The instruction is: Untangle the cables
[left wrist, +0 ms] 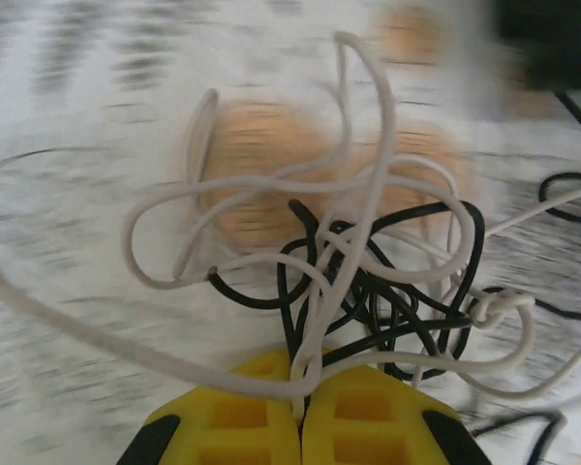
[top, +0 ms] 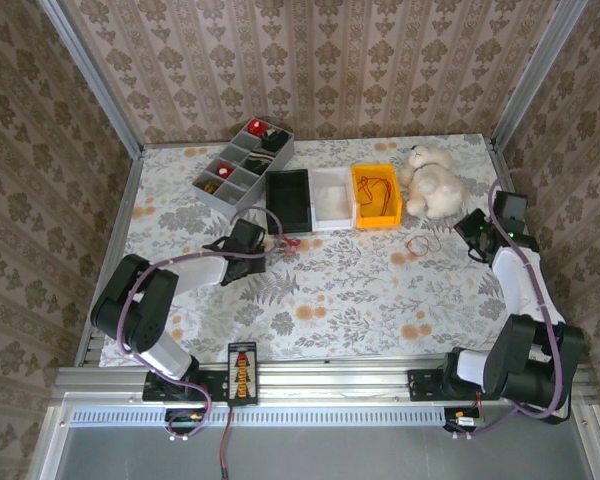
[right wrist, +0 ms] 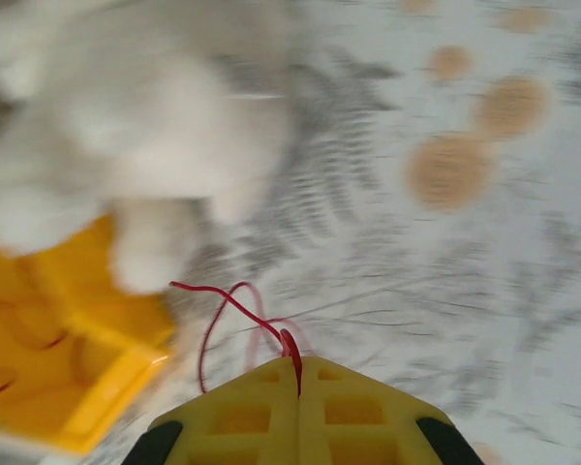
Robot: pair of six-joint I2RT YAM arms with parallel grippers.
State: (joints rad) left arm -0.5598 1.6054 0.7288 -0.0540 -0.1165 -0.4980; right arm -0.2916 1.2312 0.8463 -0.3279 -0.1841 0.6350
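**Landmark:** yellow bin (top: 376, 213), third in a row with a white bin (top: 332, 200) and a black bin (top: 290, 198) on the floral-covered counter (top: 340, 290).

**Left fingers** (left wrist: 315, 405): fully closed, the two yellow tips meeting. A strand of the white cable (left wrist: 378, 145) is pinched in the seam between them. The white cable spreads in several loose loops ahead of the tips and is interlaced with the black cable (left wrist: 478, 242), which forms a denser knot just beyond the tips. Both are still tangled together. Seen from above, this bunch lies on the counter well to the left of the yellow bin, just on the near side of the black bin.

**Right fingers** (right wrist: 310, 386): fully closed, gripping the red cable (right wrist: 234, 302) at the seam. The cable rises from the tips in a thin loop. It sits on the near right of the yellow bin, close to the bin's corner but outside it.

**Other items:** a second red cable (top: 378, 192) lies coiled inside the yellow bin. A white teddy bear (top: 430, 180) sits immediately right of the bin. A grey divided tray (top: 225, 190) stands to the far left of it, beyond the black bin.

**Note:** both wrist views are motion-blurred, so fine detail of the counter cannot be read.
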